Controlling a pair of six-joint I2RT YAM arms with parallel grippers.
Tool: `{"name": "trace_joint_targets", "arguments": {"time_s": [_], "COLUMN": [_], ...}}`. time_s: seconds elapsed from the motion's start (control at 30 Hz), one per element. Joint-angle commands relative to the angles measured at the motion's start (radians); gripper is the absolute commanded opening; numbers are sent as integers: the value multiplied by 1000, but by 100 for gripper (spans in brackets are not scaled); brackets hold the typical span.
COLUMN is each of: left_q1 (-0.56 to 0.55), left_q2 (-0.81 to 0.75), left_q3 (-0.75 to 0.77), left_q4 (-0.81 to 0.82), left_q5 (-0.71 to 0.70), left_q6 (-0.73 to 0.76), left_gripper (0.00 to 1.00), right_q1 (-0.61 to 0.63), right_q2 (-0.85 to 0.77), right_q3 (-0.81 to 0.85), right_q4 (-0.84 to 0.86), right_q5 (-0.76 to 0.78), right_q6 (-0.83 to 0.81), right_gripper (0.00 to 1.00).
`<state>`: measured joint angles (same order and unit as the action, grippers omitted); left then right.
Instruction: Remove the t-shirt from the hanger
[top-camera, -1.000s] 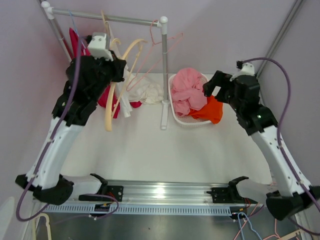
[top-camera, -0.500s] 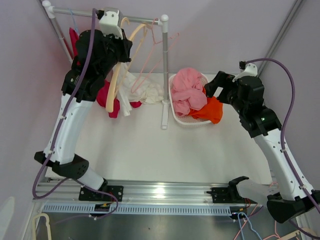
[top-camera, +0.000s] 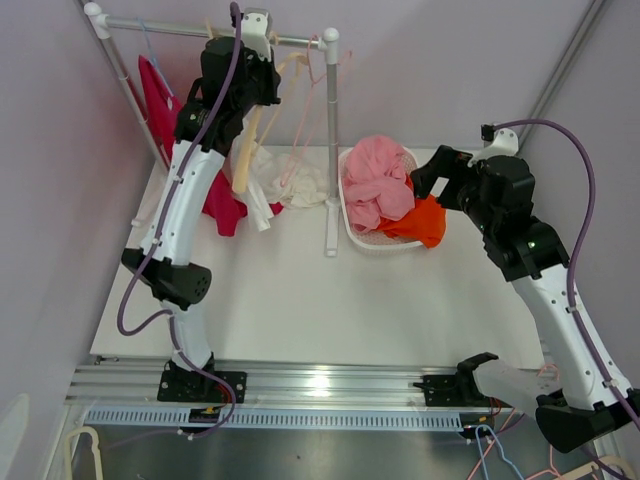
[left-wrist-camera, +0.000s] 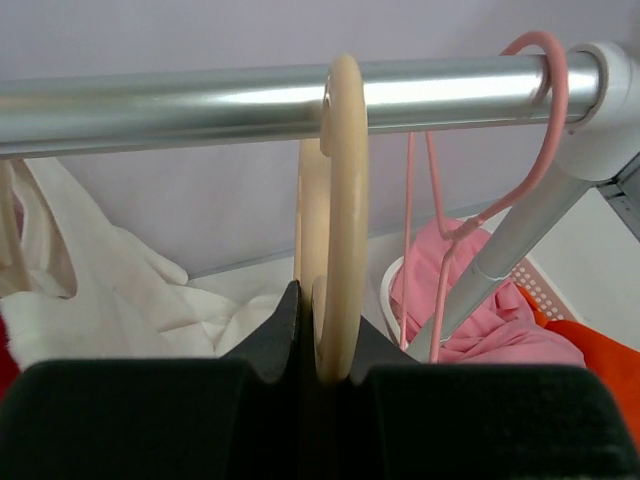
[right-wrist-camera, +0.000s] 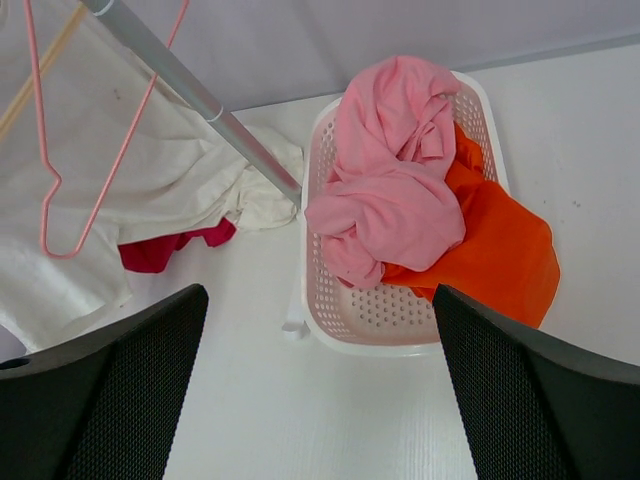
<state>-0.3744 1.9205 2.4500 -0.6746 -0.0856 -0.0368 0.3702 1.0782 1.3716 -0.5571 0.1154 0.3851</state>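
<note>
My left gripper (top-camera: 256, 62) is up at the metal rail (top-camera: 170, 28), shut on a bare cream hanger (top-camera: 240, 172). In the left wrist view the hanger's hook (left-wrist-camera: 345, 200) sits over the rail (left-wrist-camera: 150, 105) and its neck is pinched at my left gripper (left-wrist-camera: 325, 330). A white t-shirt (top-camera: 292, 186) lies crumpled on the table under the rail. A magenta garment (top-camera: 152, 88) hangs at the rail's left end and reaches the table. My right gripper (top-camera: 425, 180) is open and empty above the basket; in its wrist view (right-wrist-camera: 320, 380) bare table lies between the fingers.
An empty pink wire hanger (left-wrist-camera: 545, 70) hangs at the rail's right end by the white corner post (top-camera: 328, 150). A white basket (top-camera: 360, 240) holds a pink garment (right-wrist-camera: 395, 180) and an orange one (right-wrist-camera: 500, 250). Walls stand close on the left and behind.
My left arm has swung forward and a little right, carrying the cream hanger over to the rail. The right arm has barely moved.
</note>
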Motion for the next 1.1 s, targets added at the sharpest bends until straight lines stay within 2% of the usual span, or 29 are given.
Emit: {"name": "trace_joint_targets", "arguments": {"time_s": [0.0,0.17,0.33,0.47,0.63,0.8,0.93,1.07], "left_q1": [5,5,-3,-3,-14,-27,-27,-29], "left_q2": [-23,-26,-23,38,31,49,34,54], "left_q3": [26,-29,-55,3,-81,-49,-59,-5], "left_q4": [101,220,251,213,291,279,267,231], "left_q5": [75,153,153,172,216,216,270,219], "left_q6": [-31,-54,-66,-71,-106,-95,-84,-84], "left_gripper": [1,1,1,1,1,1,4,2], "right_q1": [-1,-1,-1,-1,-1,-1,-2,-1], "right_q2": [-29,-43,-44,-40,-61,-73,-78,-77], "right_q3": [20,1,-28,-29,-37,-37,-39,-37], "right_q4": [13,19,31,29,25,13,11,13], "right_q5": [-2,-11,-17,-26,-26,-22,-23,-48], "right_q6": [-25,-23,-23,-23,-20,-23,-22,-12], "right_gripper": [99,99,99,100,99,99,99,100]}}
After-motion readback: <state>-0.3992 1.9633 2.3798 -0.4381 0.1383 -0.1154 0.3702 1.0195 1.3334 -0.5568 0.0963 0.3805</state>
